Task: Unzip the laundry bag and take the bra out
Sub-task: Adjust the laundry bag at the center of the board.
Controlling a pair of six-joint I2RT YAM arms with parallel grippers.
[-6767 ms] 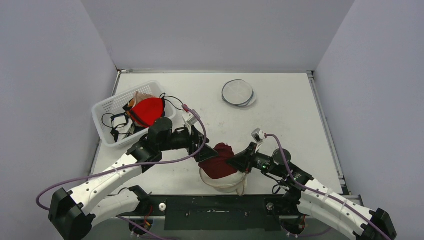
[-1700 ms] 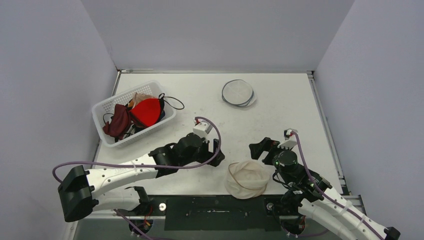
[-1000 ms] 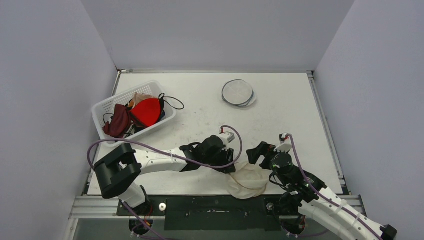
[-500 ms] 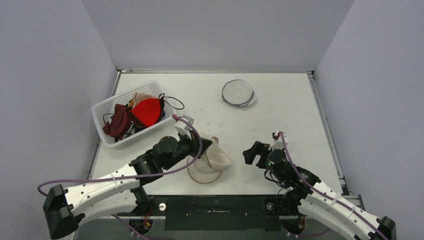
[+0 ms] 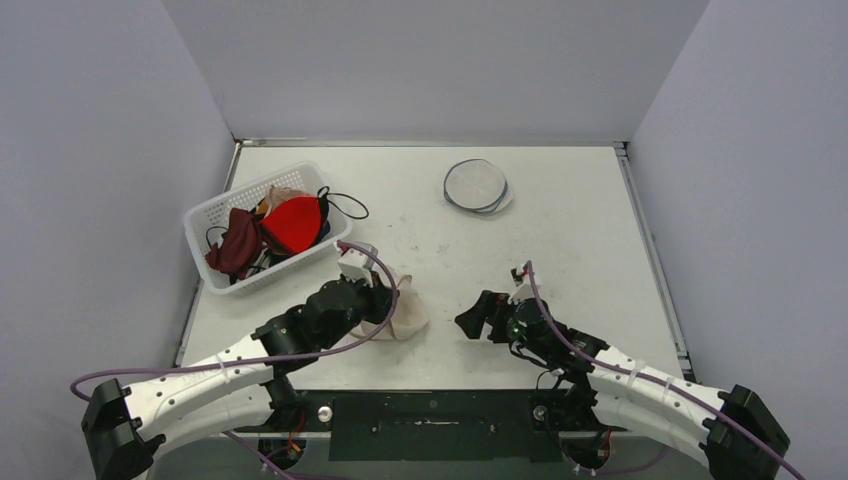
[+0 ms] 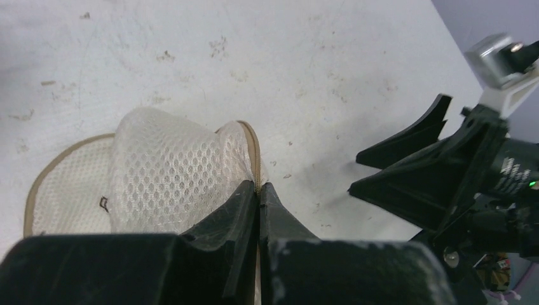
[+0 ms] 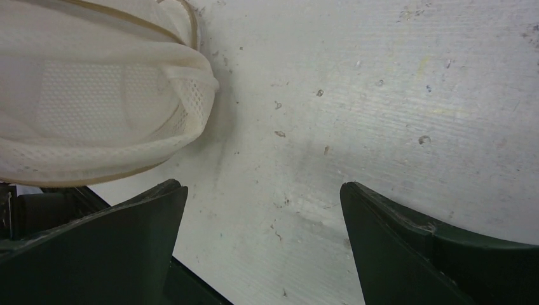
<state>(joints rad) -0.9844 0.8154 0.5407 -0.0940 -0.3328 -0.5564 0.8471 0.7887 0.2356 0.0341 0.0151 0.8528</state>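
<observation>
The laundry bag [image 5: 403, 318], a cream mesh pouch edged with a tan band, is held up above the table [image 5: 580, 220] in the near middle, just in front of the left arm's wrist. In the left wrist view the bag [image 6: 165, 184] is gathered into a raised fold, and its tan-trimmed edge is pinched between the fingers [image 6: 238, 210]. The left gripper [image 5: 385, 300] is thus clenched on the bag's rim, with no gap seen between the jaws.

The right gripper [image 5: 478, 318] is held low over bare table to the right of the bag, apart from it, and is pointed toward it. Its jaws are spread wide and nothing is held between them. In the right wrist view the two dark fingers [image 7: 114, 235] are seen at the lower corners, the scuffed white surface is seen between them, and the bag [image 7: 95, 108] is seen at the upper left, beyond the fingertips and not touched by them.

A white plastic basket [image 5: 290, 262] is placed at the far left of the table. A dark red bra [image 5: 236, 245] is laid inside it, beside a bright red bra [image 5: 296, 222], and black straps are draped over the rim. A second, round mesh pouch [image 5: 476, 185] is laid flat near the far edge, well apart from both arms.
</observation>
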